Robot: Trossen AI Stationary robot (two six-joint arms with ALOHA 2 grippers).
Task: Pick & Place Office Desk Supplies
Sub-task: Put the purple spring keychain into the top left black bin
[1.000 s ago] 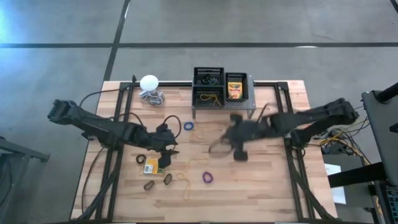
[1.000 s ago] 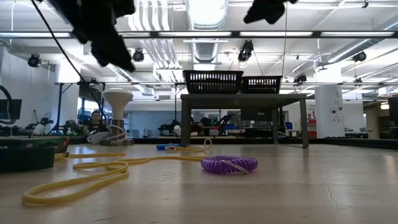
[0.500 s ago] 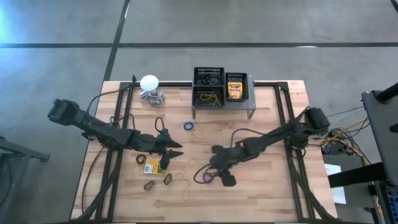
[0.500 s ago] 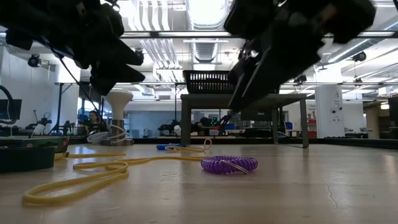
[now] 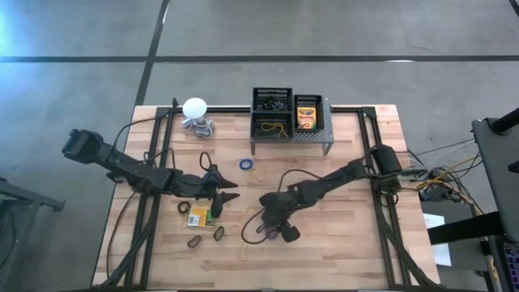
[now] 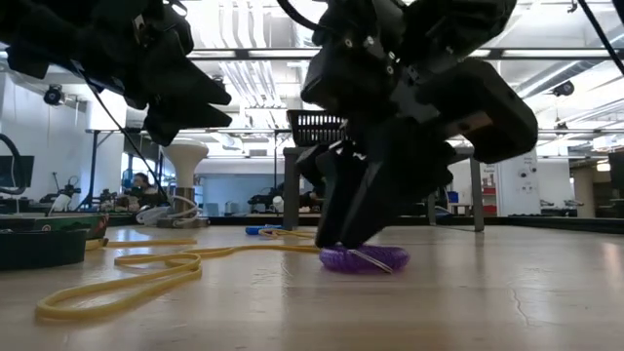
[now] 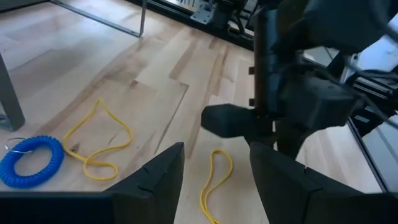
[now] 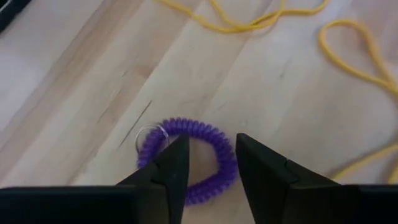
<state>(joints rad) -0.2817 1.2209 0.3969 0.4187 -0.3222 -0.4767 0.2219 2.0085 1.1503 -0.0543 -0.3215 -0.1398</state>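
1. Hovering low at about 6 o'clock on the table [image 5: 357,243], right gripper [image 8: 207,163] with fingers apart, straddling one side of the purple coil loop [image 8: 186,158]; nothing clamped yet
2. Lying flat on the wood, purple coil loop with its small metal ring [image 8: 148,134] poking out beside one finger; in the low view the fingertips almost touching the tabletop around the loop [image 6: 366,258]
3. Waiting at about 8 o'clock, left gripper [image 7: 214,168] with fingers apart and empty, above a loose yellow band [image 7: 214,180]; blue coil loop [image 7: 31,160] off to its side
4. Sitting at 12 o'clock on the grey stand [image 5: 292,139], black mesh bins [image 5: 272,113], one holding a crayon box [image 5: 306,114]; a second crayon box [image 5: 197,216] lying near the left gripper, apart from it
5. Risking a slip: closing on the springy coil could be squeezing it sideways out of the fingers, since only one side of it is sitting between them
6. Risking a scrape: pressing lower could be jamming fingertips into the wood, judging by the tiny gap
7. Risking a snag: the long yellow band [image 8: 348,68] trailing near the purple loop could be getting dragged along on the lift; the metal ring catching a fingertip also possible
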